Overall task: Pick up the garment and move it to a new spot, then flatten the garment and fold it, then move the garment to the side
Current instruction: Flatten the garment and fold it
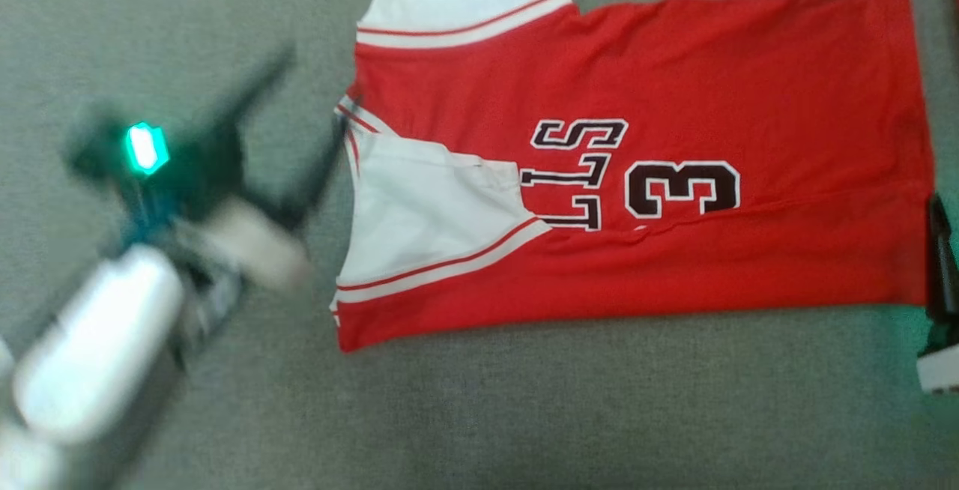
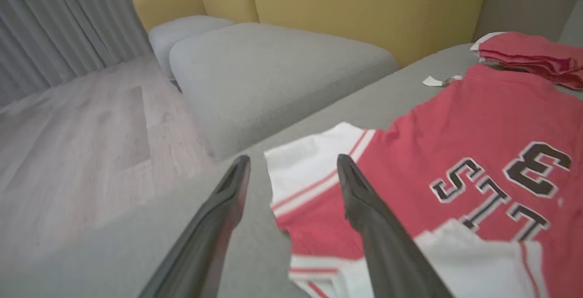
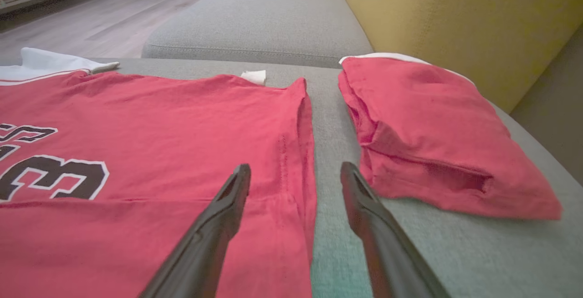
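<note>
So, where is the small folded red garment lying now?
In the right wrist view, the folded red garment lies right of the flat red jersey, beside the yellow sofa back.

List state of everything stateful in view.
jersey: spread flat, one long side folded in over the front, not held
left gripper: open, empty, at the jersey's sleeve end
right gripper: open, empty, at the jersey's hem end
folded garment: red, folded, lying beside the jersey's hem, apart from it
</note>
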Robot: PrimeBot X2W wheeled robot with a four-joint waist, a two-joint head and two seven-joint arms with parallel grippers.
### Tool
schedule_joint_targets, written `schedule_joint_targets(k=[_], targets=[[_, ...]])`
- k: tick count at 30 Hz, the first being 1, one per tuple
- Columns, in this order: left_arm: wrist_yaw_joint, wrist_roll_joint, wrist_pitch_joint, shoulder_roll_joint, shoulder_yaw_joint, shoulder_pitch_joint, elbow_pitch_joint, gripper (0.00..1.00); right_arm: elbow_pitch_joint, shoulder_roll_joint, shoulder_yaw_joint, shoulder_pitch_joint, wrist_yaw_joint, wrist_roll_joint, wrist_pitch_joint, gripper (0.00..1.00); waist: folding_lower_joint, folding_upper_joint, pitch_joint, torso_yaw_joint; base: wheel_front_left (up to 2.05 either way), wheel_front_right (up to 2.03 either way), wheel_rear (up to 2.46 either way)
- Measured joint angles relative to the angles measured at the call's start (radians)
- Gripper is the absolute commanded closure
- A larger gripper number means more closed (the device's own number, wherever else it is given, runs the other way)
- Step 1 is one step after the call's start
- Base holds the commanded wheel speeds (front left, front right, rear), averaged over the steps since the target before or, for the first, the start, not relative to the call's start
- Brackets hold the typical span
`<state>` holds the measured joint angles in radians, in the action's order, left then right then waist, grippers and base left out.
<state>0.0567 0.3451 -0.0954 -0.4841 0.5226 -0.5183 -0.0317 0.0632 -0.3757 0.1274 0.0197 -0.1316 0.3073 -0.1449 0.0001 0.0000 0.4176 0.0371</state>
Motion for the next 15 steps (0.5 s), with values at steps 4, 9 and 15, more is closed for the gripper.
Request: schedule_joint_targets(k=[4, 9, 15], targets=[[0.045, 0.026, -0.11, -0.012, -0.001, -0.216, 0.033, 0.0, -0.025, 0.0, -0.012, -0.037, 0.0, -0.011, 0.004, 0.0, 0.0001, 0.0, 0.046, -0.011, 0.0, 0.0, 0.0], [0.068, 0.082, -0.257, -0.013, 0.058, -0.501, 0.198, 0.0, -0.051, 0.003, -0.048, -0.115, 0.0, -0.028, 0.018, 0.0, 0.0003, 0.0, 0.119, -0.049, 0.0, 0.0, 0.0], [0.076, 0.189, -0.354, -0.027, 0.203, -0.683, 0.39, 0.0, -0.044, 0.015, -0.081, -0.155, 0.0, -0.03, 0.002, 0.0, 0.0002, 0.0, 0.182, -0.116, 0.0, 0.0, 0.0]])
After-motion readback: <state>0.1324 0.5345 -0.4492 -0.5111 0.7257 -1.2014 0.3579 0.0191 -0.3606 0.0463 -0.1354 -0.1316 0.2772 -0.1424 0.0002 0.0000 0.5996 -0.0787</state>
